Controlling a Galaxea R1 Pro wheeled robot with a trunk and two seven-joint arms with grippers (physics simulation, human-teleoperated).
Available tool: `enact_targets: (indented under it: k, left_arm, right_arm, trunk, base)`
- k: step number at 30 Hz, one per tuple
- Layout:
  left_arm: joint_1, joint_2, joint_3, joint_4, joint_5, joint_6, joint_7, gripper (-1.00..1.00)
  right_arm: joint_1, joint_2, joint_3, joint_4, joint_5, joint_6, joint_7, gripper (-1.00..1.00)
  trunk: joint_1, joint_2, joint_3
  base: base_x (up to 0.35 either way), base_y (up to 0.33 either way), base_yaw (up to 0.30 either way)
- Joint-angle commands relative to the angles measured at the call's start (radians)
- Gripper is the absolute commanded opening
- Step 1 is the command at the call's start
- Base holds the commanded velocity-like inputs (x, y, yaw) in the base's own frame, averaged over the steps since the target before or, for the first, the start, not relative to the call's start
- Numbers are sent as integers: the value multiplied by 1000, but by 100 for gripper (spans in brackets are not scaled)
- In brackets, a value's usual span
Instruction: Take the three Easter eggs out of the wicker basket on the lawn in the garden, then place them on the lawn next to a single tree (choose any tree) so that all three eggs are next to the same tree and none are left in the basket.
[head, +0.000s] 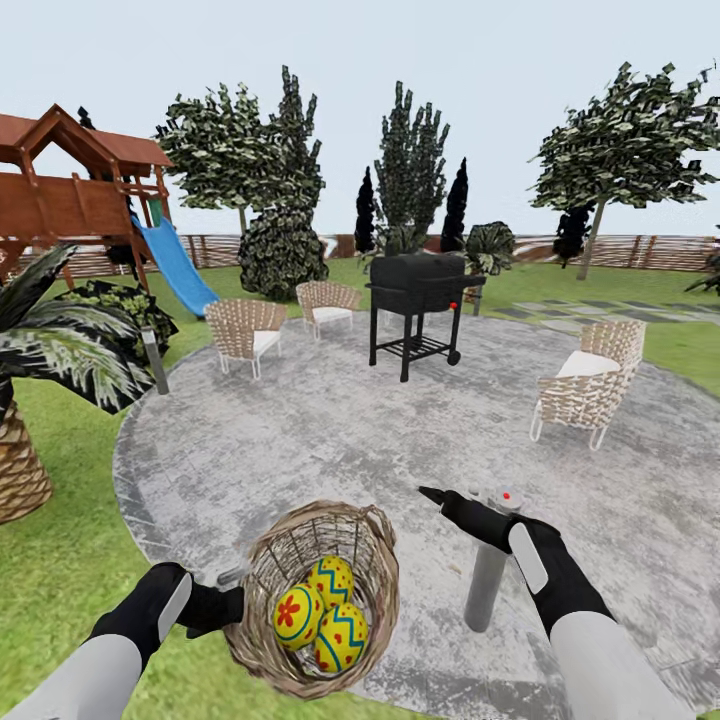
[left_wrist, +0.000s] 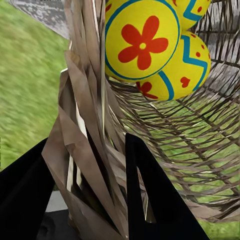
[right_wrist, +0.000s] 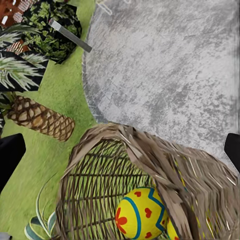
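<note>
Resting place of the eggs: the three Easter eggs (head: 322, 612) lie bunched inside the wicker basket (head: 270, 575), touching one another; the flower-painted one sits nearest the left arm's side.
Eggs by the left jaws: in the left wrist view the eggs (left_wrist: 150, 42) lie beyond the fingertips, on the inner side of the basket wall, apart from both fingers.
Basket: tilted, its mouth turned up toward the head camera, held above the edge where the lawn (head: 60, 570) meets the grey paved circle (head: 340, 440).
Left gripper: the left gripper (left_wrist: 92, 160) clamps the basket's woven wall (left_wrist: 82, 130), one black finger on each side, jaws closed onto the wicker.
Right gripper: the right gripper (head: 437, 495) hangs above the paving just beside the basket, touching nothing; in the right wrist view its black fingers (right_wrist: 10, 157) stand wide apart at the picture's two edges, with the basket (right_wrist: 150, 170) and an egg (right_wrist: 140, 212) between and beyond them.
Near surroundings: a grey post (head: 487, 570) stands close under the right forearm; a small palm (head: 20, 460) with a scaly trunk stands on the grass off to the left.
Farther off: wicker chairs (head: 247, 335), a black grill (head: 418, 295), a playset with a blue slide (head: 175, 262), and a pale-trunked tree (head: 625, 150) at far right.
</note>
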Motion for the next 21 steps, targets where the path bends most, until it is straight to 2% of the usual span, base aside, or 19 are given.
enact_targets:
  k: [1, 16, 21]
  left_arm:
    - [0, 0, 7, -1, 17, 8, -3, -100]
    - [0, -1, 6, -1, 19, 2, -4, -100]
    - [0, -1, 3, -1, 19, 2, -4, -100]
  right_arm:
    - [0, 1, -4, 0, -5, 8, 1, 100]
    - [0, 1, -6, 0, -5, 5, 1, 100]
    - [-1, 1, -35, 0, -5, 5, 1, 100]
  trunk:
    - [0, -1, 1]
    - [0, -1, 18]
    - [0, -1, 24]
  base:
    - [-2, 0, -220]
    - [0, 0, -220]
    - [-6, 0, -220]
